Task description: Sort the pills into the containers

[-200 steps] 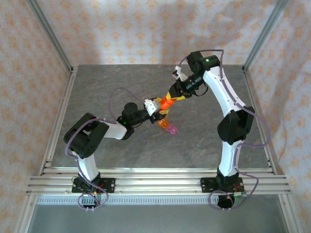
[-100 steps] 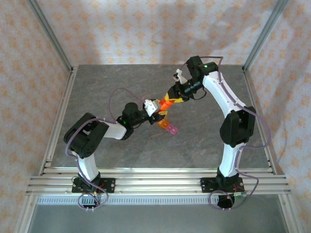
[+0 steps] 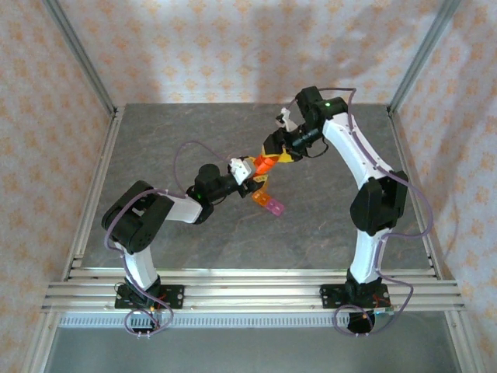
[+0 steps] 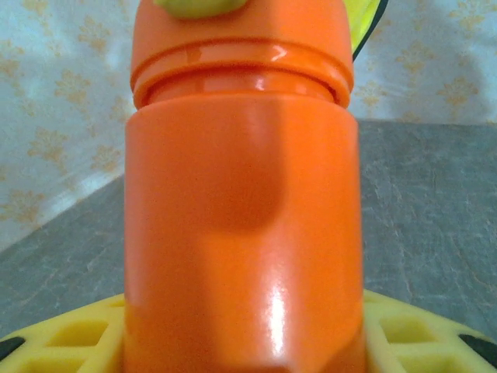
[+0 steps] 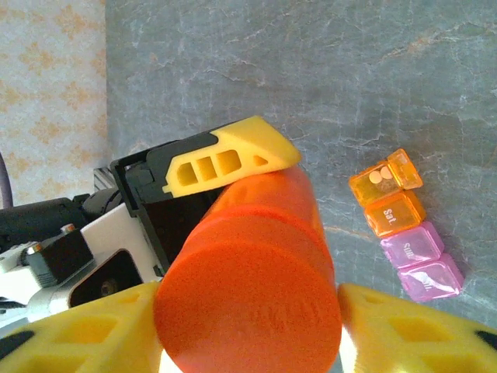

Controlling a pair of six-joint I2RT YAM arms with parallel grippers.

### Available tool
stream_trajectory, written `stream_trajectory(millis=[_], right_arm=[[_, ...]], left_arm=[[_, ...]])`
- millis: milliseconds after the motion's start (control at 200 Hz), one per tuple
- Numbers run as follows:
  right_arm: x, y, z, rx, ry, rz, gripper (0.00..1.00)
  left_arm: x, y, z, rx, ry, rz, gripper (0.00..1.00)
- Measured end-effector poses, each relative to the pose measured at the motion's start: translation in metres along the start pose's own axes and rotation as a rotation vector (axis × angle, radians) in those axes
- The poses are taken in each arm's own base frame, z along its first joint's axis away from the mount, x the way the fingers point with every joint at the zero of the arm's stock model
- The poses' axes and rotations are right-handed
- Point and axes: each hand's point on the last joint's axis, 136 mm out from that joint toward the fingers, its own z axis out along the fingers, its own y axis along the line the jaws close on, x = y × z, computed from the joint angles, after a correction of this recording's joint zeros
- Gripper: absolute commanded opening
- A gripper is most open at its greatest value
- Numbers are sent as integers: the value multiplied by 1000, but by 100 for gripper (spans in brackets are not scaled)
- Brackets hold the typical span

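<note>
Top view, left to right:
- left gripper (image 3: 255, 176) is stretched toward 2 o'clock from its base, over the middle of the grey stone-patterned table (image 3: 178, 128)
- its yellow fingers (image 4: 70, 338) are pinched on the body of the orange-red cylindrical plastic bottle (image 3: 262, 166). In the left wrist view the bottle (image 4: 241, 233) is seen end-up between them, with the cap seated at 12 o'clock
- in the right wrist view one left-gripper finger (image 5: 225, 159) is seen pressed on the bottle wall at 11 o'clock of the cap
- the small translucent plastic containers (image 3: 265, 200) lie flat on the table just at 5 o'clock of the bottle, apart from both grippers, with the orange part (image 3: 257, 193) nearer the bottle and the pink-magenta part (image 3: 272, 207) beyond it
- in the right wrist view the containers (image 5: 404, 229) are seen as one row at 3 o'clock of the cap. The end orange box (image 5: 373, 185) has its lid flipped open and two pale round pills (image 5: 380, 176) are visible inside; the other lids are down
- right gripper (image 3: 273, 155) is placed at 1 o'clock of the bottle, at its cap end
- right fingers (image 5: 78, 334) are spread to either side of the cap (image 5: 248, 311), with a thin bright gap showing on each side, so no clamping is seen
</note>
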Motion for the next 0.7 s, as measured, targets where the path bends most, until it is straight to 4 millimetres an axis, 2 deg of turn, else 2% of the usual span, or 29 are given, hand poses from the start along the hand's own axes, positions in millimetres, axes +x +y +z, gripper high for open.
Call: stream_trajectory(millis=[210, 445, 701], right_arm=[[-3, 8, 3, 9, -12, 8, 68], [-14, 12, -2, 16, -47, 18, 83], [-43, 25, -19, 12, -141, -7, 87]], left_arm=[[-13, 0, 1, -4, -49, 22, 0], [-14, -1, 1, -4, -55, 25, 0], [-15, 0, 1, -8, -59, 26, 0]])
